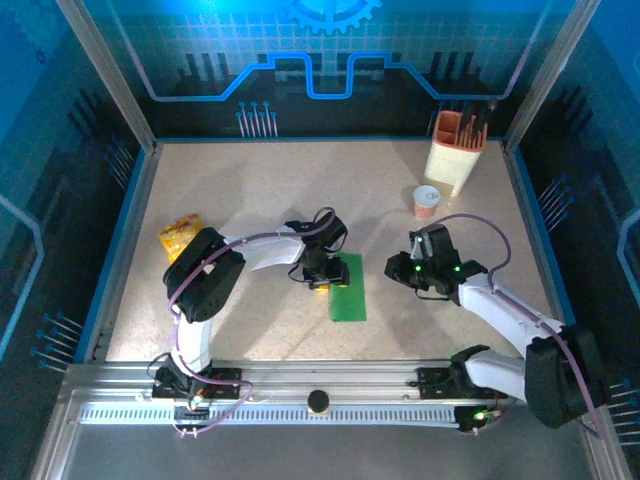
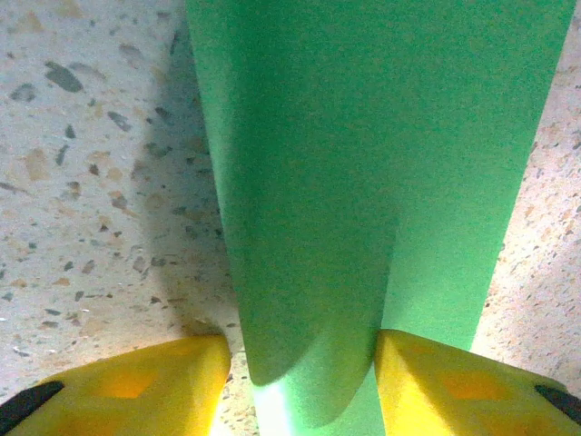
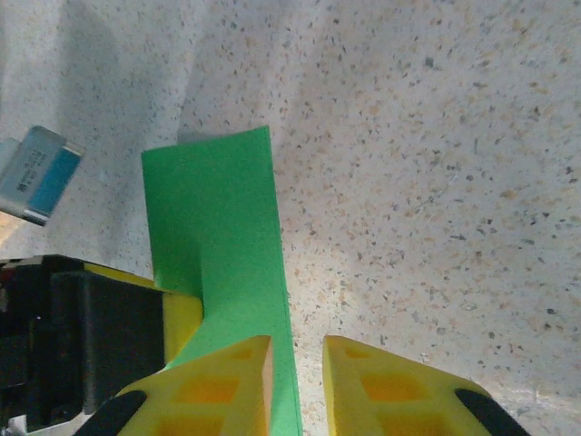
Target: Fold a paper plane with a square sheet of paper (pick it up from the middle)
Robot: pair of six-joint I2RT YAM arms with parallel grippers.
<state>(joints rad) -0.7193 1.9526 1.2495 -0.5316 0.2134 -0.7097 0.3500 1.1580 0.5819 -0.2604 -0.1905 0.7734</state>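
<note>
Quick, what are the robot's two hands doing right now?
Left gripper: open, fingers either side of a raised fold of the green paper.
Right gripper: open just a crack, holding nothing.

- Holder [image 1: 455, 150]: cream tub with an orange insert, upright, dark tools standing in it, at the back right of the speckled table [image 1: 250, 190].
- Small cup [image 1: 426, 202]: pinkish with a pale rim, just in front of the holder and slightly to its left.
- Snack packet [image 1: 180, 237]: crinkled, yellow-orange, well apart from the holder, far to its left.
- Metal rail [image 1: 330, 372]: runs along the table's near edge, far from the holder, with a black knob [image 1: 318, 401] on it.
</note>
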